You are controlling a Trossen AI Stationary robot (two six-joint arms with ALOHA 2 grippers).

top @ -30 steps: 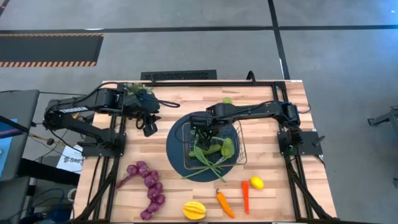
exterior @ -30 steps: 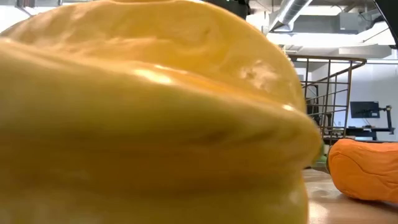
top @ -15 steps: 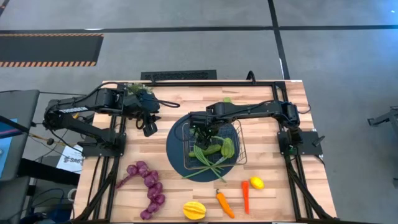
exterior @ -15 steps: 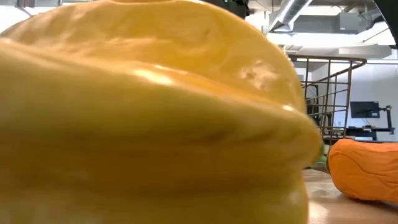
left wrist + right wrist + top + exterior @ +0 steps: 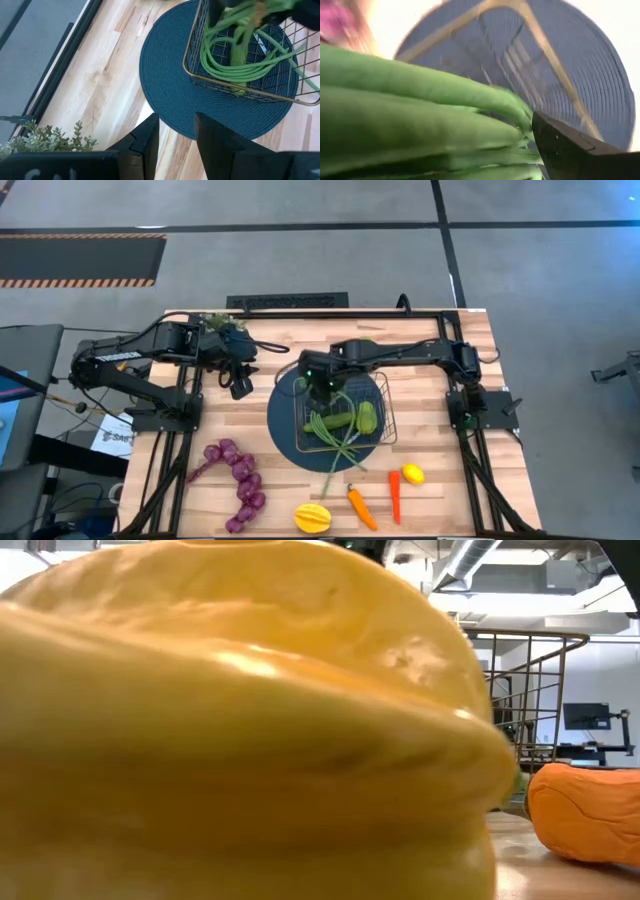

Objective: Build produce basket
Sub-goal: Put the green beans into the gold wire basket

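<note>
The wire basket stands on a dark blue round mat at mid-table. In it lie a green cucumber, a plumper, lighter green vegetable and a green bean bundle. My right gripper hangs over the basket's far left corner, shut on the beans, which fill its wrist view. My left gripper waits open above the table left of the mat, with nothing between its fingers. On the near table lie the purple onion string, a yellow ribbed fruit, an orange carrot, a red chili and a lemon. My right gripper has the bean bundle at its far end, coming from above and slanting down. One finger lies against the beans; the beans hide the other. The held end is raised. The bundle's loop rests in the basket and its tips trail over the near rim.
A bushy potted plant stands at the far left by my left arm. In the low view the yellow fruit blocks nearly everything; beside it show the carrot and the basket's wire. Bare wood lies left and right of the mat.
My right gripper has gone toward the table's left and far edges over the basket, tipping a little. The bean bundle has been drawn with it: the tips that lay spread on the mat's near left have swung right and nearer, past the mat's near edge.
</note>
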